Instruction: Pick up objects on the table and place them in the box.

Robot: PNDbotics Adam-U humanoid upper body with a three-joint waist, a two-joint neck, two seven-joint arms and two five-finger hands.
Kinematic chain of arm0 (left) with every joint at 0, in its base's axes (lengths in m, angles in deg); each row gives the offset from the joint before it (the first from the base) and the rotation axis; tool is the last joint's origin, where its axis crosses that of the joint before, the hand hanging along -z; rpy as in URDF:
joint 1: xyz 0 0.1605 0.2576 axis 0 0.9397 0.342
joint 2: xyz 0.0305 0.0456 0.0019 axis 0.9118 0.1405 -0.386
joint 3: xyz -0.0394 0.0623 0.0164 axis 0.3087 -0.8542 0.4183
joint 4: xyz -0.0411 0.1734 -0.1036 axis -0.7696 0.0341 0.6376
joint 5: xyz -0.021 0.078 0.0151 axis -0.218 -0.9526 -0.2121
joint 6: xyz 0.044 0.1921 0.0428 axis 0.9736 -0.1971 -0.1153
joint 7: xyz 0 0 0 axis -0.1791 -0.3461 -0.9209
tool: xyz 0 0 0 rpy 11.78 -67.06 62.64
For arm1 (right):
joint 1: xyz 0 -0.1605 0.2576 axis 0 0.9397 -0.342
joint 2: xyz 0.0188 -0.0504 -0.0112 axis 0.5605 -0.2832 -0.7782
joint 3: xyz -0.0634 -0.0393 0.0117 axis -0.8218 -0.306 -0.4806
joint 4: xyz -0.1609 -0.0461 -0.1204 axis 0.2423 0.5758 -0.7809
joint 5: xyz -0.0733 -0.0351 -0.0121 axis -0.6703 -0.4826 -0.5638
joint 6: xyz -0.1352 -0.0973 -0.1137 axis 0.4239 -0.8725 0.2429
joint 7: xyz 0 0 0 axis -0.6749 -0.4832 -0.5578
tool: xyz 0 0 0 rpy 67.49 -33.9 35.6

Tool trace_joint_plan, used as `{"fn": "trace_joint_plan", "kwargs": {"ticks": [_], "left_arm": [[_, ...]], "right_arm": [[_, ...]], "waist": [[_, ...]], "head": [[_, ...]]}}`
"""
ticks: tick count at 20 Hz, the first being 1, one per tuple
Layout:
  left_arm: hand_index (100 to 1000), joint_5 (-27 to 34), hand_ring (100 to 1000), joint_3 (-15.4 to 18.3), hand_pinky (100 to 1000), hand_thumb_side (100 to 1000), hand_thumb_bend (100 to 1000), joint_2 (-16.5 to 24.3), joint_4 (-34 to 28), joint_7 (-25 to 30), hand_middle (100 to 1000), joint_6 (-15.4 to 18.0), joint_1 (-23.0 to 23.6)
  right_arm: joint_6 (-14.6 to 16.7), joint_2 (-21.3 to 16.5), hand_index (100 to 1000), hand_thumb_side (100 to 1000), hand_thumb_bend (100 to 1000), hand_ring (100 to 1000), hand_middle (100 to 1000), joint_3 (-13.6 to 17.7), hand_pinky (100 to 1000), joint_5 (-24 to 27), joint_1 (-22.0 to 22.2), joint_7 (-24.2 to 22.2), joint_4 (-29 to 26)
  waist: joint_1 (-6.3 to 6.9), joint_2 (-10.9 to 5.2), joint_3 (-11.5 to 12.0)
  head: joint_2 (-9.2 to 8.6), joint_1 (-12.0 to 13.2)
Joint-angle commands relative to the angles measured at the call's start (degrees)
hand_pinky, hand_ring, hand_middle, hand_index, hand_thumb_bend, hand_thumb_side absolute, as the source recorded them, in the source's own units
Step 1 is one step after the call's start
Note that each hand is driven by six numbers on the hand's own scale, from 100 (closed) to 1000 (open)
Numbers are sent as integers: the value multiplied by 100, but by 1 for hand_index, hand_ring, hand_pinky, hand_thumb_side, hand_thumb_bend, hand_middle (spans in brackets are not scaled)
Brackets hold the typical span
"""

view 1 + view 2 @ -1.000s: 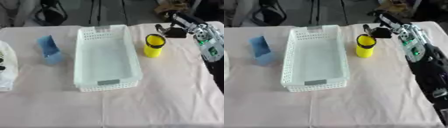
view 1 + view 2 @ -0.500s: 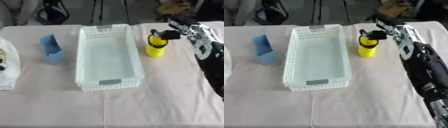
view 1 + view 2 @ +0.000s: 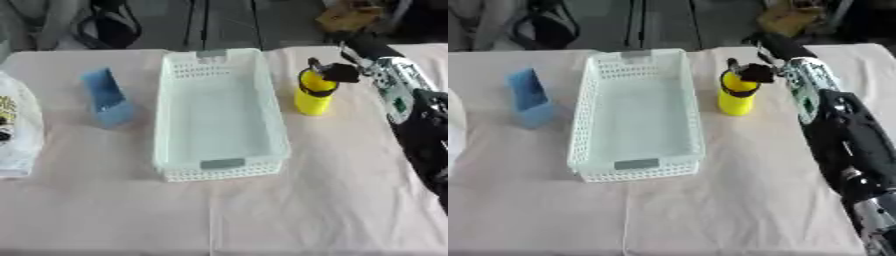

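Left eye view: no readable writing anywhere; only dark and yellow marks on white bag at left edge, too blurred to read. Yellow cylinder upright, long axis vertical, standing on pink cloth just right of white perforated box. Box empty, long axis running away from camera, grey tab on near wall. Right hand at cylinder's top rim, dark fingers spread open over it. Blue object left of box, tilted, well apart from cylinder.

Right eye view: same yellow cylinder upright beside box, right hand at its top edge, arm entering from right. Whether fingers actually clamp rim: cannot tell. Left hand out of both views.
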Motion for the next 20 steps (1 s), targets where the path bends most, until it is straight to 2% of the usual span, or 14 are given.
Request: {"fn": "trace_joint_plan", "kwargs": {"ticks": [1,20], "left_arm": [[848,6,629,11,561,931,249,93,-113,14,651,5,-64],[848,21,628,0,561,932,247,75,-114,27,651,7,-66]], "right_arm": [[18,-35,953,844,295,891,929,32,861,-20,-94,21,-9],[127,195,958,873,272,875,919,-39,833,42,0,-205,227]], "waist": [[-2,-71,17],[31,-69,57]], "head": [[50,-10],[30,-30]]}}
